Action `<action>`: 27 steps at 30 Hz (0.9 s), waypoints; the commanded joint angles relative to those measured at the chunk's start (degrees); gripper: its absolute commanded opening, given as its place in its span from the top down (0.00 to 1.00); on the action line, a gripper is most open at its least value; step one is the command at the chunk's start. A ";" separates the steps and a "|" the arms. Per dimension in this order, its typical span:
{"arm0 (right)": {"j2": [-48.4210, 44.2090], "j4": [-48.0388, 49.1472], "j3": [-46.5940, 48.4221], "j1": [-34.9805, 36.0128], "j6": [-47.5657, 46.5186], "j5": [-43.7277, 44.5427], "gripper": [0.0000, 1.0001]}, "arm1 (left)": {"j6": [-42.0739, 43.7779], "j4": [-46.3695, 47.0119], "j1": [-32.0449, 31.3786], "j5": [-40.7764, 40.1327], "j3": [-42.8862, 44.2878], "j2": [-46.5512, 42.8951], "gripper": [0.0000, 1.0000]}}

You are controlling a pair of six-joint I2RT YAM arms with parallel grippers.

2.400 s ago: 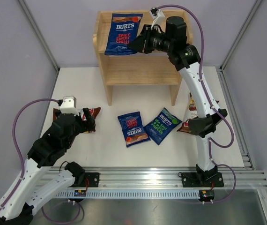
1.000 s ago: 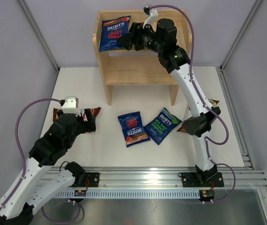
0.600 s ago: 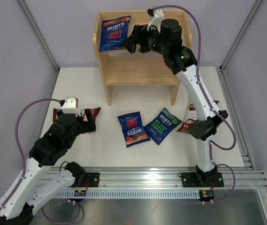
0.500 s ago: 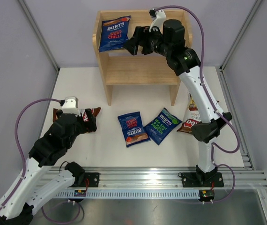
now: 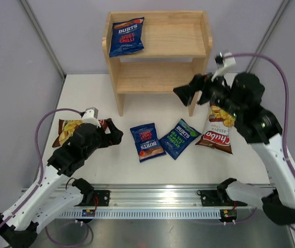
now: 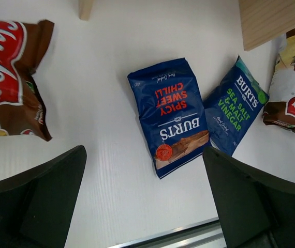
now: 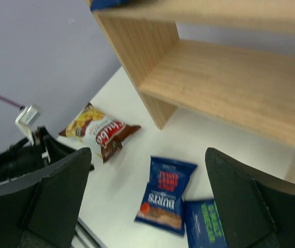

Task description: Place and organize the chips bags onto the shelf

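The wooden shelf stands at the back of the table, and one red-lettered BURTS bag leans at the left of its top tier. On the table lie a second red-lettered BURTS bag, a green-lettered one, a Chuba bag at the left and another at the right. My left gripper hovers open and empty between the left Chuba and the table BURTS bags. My right gripper hangs open and empty before the shelf's right leg.
The shelf's lower tier holds nothing. Grey walls close in the table at left, back and right. A metal rail with both arm bases runs along the near edge. The left arm shows in the right wrist view.
My right gripper opened, left the BURTS bag on the top tier and drew back to the shelf's right front. The left gripper opened fully and slid right off the Chuba bag.
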 commanded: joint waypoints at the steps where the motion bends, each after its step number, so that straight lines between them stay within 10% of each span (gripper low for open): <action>1: -11.00 6.99 -16.10 0.31 2.49 4.46 0.01 | -5.69 10.91 0.13 4.64 -3.32 3.35 0.01; 12: -35.98 1.20 -39.06 0.31 8.47 -5.64 0.01 | -7.19 28.24 0.22 5.87 -6.58 21.44 0.01; 27: -46.45 -1.43 -42.94 0.31 11.55 -9.51 0.00 | -8.68 39.83 1.36 2.71 -3.24 43.87 0.07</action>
